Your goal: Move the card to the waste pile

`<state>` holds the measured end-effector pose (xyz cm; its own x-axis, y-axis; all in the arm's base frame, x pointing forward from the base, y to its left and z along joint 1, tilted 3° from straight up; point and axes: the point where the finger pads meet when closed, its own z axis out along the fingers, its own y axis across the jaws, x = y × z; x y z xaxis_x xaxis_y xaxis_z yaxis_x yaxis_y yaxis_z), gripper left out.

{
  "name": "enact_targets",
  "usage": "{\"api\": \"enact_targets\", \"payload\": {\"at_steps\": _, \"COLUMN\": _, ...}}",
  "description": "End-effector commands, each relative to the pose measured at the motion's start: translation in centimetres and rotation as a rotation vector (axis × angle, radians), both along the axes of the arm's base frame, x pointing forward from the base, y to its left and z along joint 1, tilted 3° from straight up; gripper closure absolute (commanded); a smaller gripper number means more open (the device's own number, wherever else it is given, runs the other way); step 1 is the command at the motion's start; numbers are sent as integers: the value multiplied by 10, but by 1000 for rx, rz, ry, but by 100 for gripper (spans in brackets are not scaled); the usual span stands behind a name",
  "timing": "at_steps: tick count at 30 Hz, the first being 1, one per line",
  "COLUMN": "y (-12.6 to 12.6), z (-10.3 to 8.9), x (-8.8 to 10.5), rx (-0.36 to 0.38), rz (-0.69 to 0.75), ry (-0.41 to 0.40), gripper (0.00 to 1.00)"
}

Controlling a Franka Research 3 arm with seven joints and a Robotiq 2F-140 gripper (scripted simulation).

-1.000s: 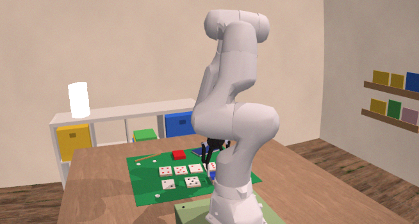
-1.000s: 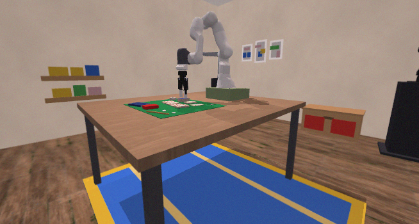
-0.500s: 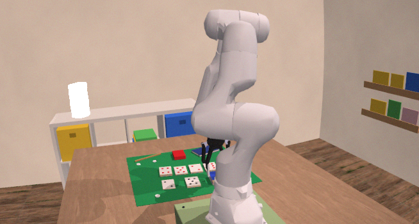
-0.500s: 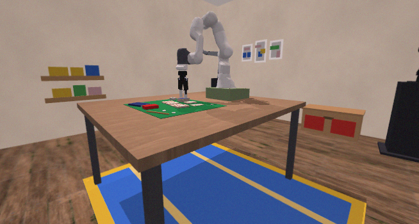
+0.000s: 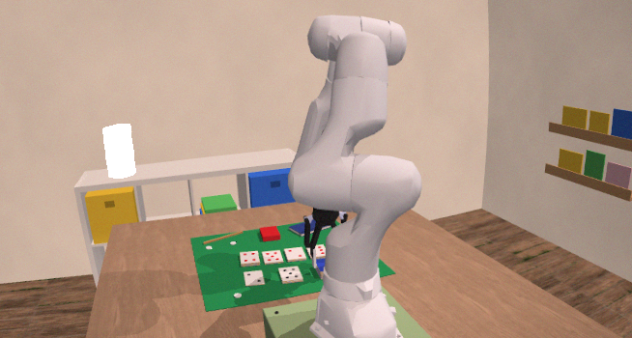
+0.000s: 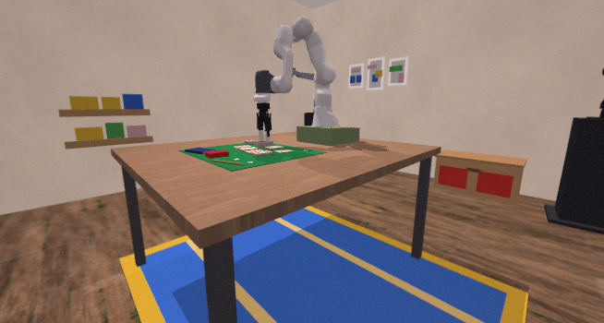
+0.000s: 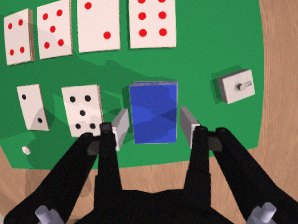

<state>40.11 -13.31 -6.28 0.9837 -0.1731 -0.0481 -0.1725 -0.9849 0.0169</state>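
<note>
The face-down stock [image 7: 154,112] is a blue-backed card pile in the row nearest me on the green mat [image 5: 271,267]. The waste pile [image 7: 83,110], face up with black pips, lies just left of it; in the top view the waste pile [image 5: 290,273] is left of the arm. My gripper [image 7: 154,116] hovers above the stock, with one finger on each side of the blue card and a small gap on both sides. It is half open and holds nothing. In the top view the gripper [image 5: 313,250] is partly hidden by the arm. It also shows in the exterior view [image 6: 263,132].
A row of red-pip cards [image 7: 93,22] lies beyond the stock. A two-pip black card [image 7: 31,106] lies left of the waste pile. A small grey block [image 7: 236,87] sits right of the stock. A red block [image 5: 270,233], a blue box [image 5: 301,228] and a wooden stick [image 5: 223,237] lie at the mat's far edge.
</note>
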Motion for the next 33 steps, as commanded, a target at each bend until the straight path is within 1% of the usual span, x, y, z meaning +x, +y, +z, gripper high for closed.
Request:
{"api": "enact_targets", "payload": {"at_steps": 1, "y": -1, "z": 0, "x": 2, "rx": -2, "rz": -2, "ry": -5, "gripper": 50}}
{"api": "enact_targets", "payload": {"at_steps": 21, "y": -1, "z": 0, "x": 2, "rx": -2, "rz": -2, "ry": -5, "gripper": 50}}
{"api": "enact_targets", "payload": {"at_steps": 22, "y": -1, "z": 0, "x": 2, "rx": -2, "rz": -2, "ry": -5, "gripper": 57}}
{"api": "enact_targets", "payload": {"at_steps": 33, "y": -1, "z": 0, "x": 2, "rx": -2, "rz": -2, "ry": -5, "gripper": 57}}
